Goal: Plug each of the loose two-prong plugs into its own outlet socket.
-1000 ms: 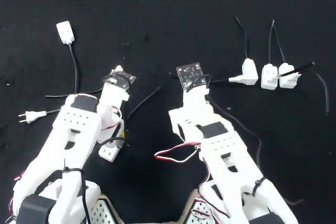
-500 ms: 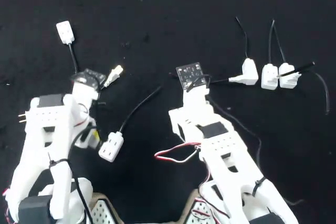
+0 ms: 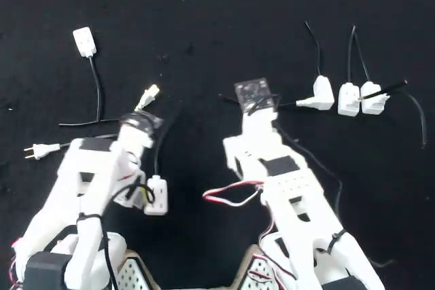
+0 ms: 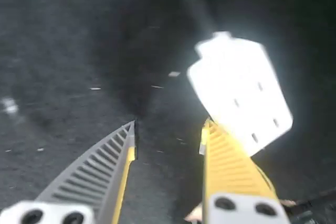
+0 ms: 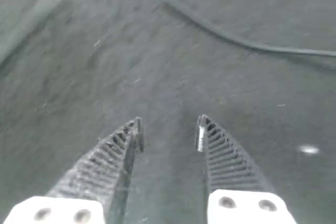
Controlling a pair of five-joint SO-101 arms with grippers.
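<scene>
Jaws of the left gripper point(image 4: 168, 127) were recorded spread, with nothing held between them. A white outlet socket point(image 4: 239, 95) was seen just beside the tip of the yellow finger point(image 4: 231, 171); contact could not be told. Jaws of the right gripper point(image 5: 169, 120) were likewise spread over the black table point(image 3: 204, 32), with a black cable point(image 5: 236, 40) lying beyond. A two-prong plug point(image 3: 41, 149) was noted loose left of the left arm, and a cream plug point(image 3: 148, 94) loose ahead of it.
</scene>
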